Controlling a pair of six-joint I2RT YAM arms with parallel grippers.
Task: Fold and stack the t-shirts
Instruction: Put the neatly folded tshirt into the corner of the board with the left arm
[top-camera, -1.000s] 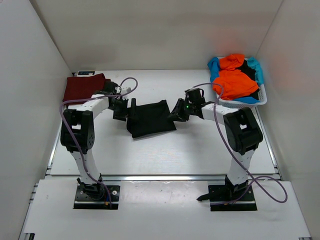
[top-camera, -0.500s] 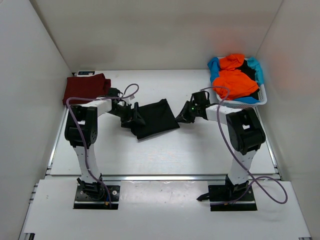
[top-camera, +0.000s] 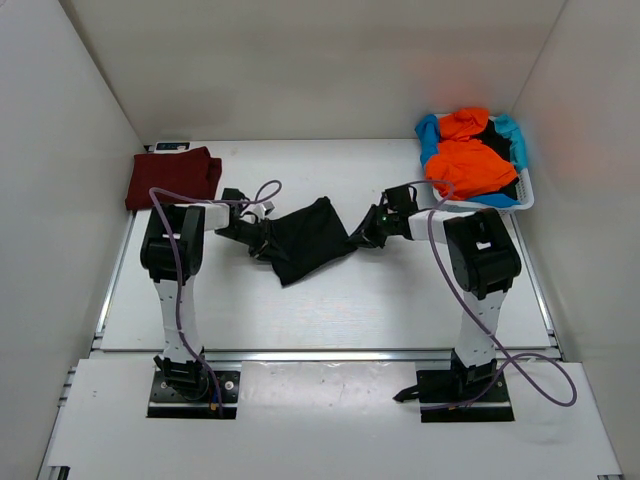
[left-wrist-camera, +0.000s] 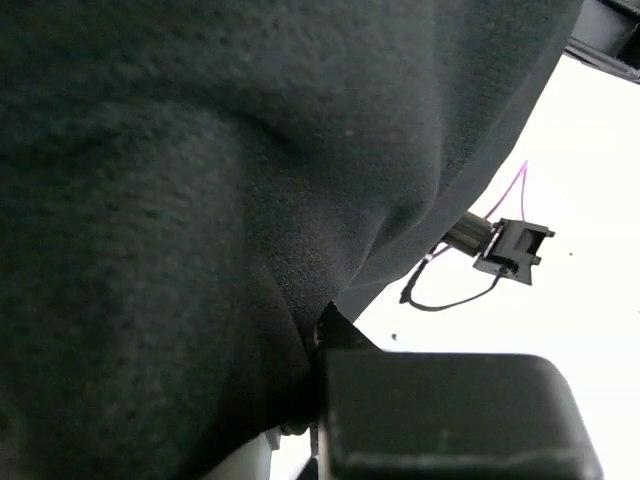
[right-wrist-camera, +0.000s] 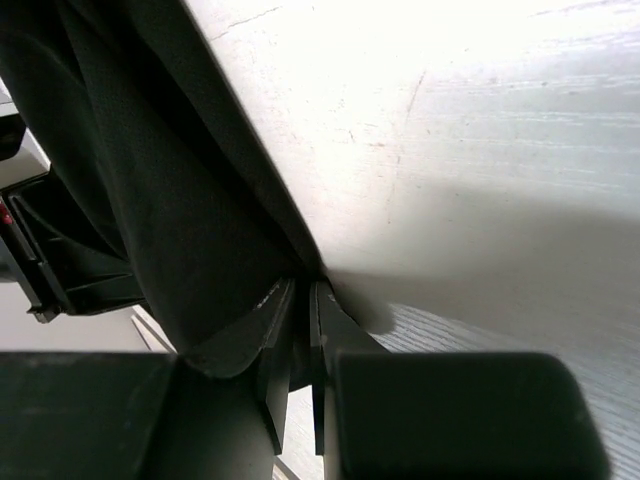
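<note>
Right claw (right-wrist-camera: 302, 300) tight on black t-shirt (right-wrist-camera: 150, 200)

White lattice basket (top-camera: 478, 208) — far right, white table (top-camera: 330, 310)

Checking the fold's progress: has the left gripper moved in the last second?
Yes. The left gripper has moved right, away from the dark red t-shirt, onto the black t-shirt.

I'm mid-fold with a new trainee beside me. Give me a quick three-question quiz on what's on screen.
1. True or false: the dark red t-shirt lies at the far left, touched by no tool.
2. Fill in: the orange t-shirt lies in the white ____.
3. What does the right tool pinch? A dark red t-shirt, B black t-shirt, C orange t-shirt.
Key: 1 true; 2 basket; 3 B.
</note>
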